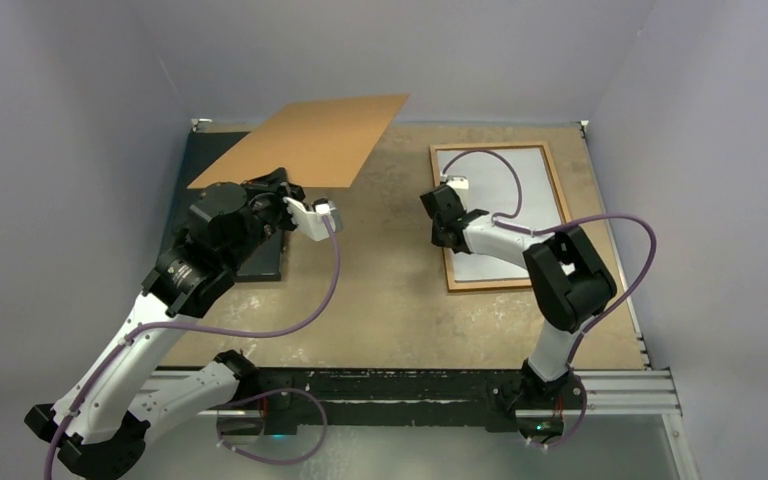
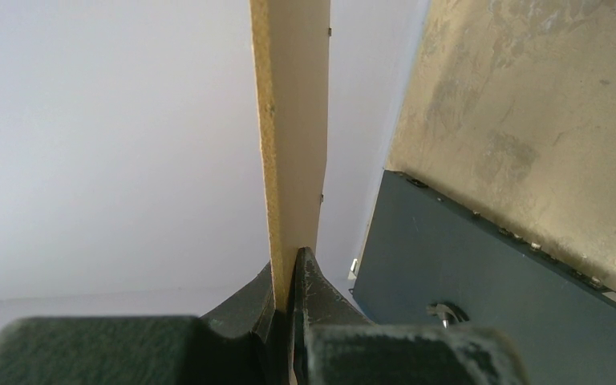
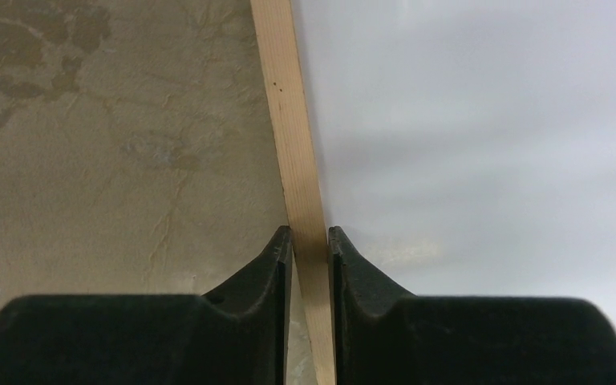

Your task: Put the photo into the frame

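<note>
Tabletop (image 1: 380, 300), mottled tan, fills the middle of the overhead view. Over its upper left hangs the plain brown backing board (image 1: 305, 140), lifted off the surface and tilted. The left gripper (image 2: 292, 273) is clamped tight on the board's lower edge, which shows edge-on in the left wrist view.

At upper right the frame (image 1: 487, 146) lies flat, its long axis running from the lower part of the picture towards the top and leaning slightly. The inside looks pale and blank. A dark mat (image 1: 262, 262) lies at the left, mostly hidden under the left arm.

The right gripper (image 3: 309, 241) sits at the frame's left long side, jaws narrowly apart with the wooden border between them. They touch it and pinch it.

The photo shows in no view, so its place is unknown. Whichever way it lies, the right arm is much nearer the frame. The left is well apart and occupied, so the board probably has to be dealt with first.
</note>
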You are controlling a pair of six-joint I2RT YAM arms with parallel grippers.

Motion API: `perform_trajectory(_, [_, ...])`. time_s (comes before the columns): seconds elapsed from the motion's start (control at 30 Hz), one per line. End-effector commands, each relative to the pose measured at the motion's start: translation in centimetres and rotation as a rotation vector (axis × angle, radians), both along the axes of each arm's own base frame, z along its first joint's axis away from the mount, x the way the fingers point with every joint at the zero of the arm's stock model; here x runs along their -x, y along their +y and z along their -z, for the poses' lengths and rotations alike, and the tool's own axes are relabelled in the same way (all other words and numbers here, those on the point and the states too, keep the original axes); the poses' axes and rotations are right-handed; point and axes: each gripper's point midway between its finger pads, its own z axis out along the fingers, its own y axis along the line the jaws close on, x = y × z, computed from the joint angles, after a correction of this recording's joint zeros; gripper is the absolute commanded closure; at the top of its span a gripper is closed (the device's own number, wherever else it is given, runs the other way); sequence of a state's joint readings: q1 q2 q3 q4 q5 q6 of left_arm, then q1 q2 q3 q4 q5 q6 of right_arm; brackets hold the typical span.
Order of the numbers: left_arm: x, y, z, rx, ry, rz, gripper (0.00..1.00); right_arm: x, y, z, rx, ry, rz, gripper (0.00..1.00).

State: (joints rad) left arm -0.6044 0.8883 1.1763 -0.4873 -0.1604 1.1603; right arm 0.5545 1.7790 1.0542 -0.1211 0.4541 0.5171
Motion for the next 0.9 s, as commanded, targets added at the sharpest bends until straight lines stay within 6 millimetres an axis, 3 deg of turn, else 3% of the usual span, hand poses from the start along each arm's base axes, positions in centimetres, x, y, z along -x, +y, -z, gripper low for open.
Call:
perform_trajectory(0.0, [0.5, 0.3, -6.8, 0.125, -0.178, 0.001, 1.0, 0.9, 0.8, 0.5, -0.013, 0.006, 0.013, 0.86])
perform_trajectory(0.27, [0.6, 0.1, -6.9, 0.124, -0.179, 0.017, 1.0, 4.0, 4.7, 0.5, -0.14, 0.043, 0.03, 0.96])
perform_trajectory(0.4, [0.7, 0.0, -6.8, 0.119, -0.172, 0.023, 1.0, 5.6, 8.6, 0.2, -0.206, 0.047, -0.025, 0.96])
perform_trajectory(0.5, [0.9, 0.1, -6.7, 0.116, -0.165, 0.027, 1.0, 6.3, 12.6, -0.4, -0.237, 0.043, -0.106, 0.96])
perform_trajectory(0.67, [1.2, 0.3, -6.4, 0.105, -0.151, 0.026, 1.0, 6.2, 18.4, -2.0, -0.245, 0.017, -0.24, 0.96])
perform_trajectory(0.87, [1.7, 0.7, -5.8, 0.087, -0.131, 0.024, 1.0, 5.3, 20.9, -4.3, -0.276, -0.012, -0.272, 0.9])
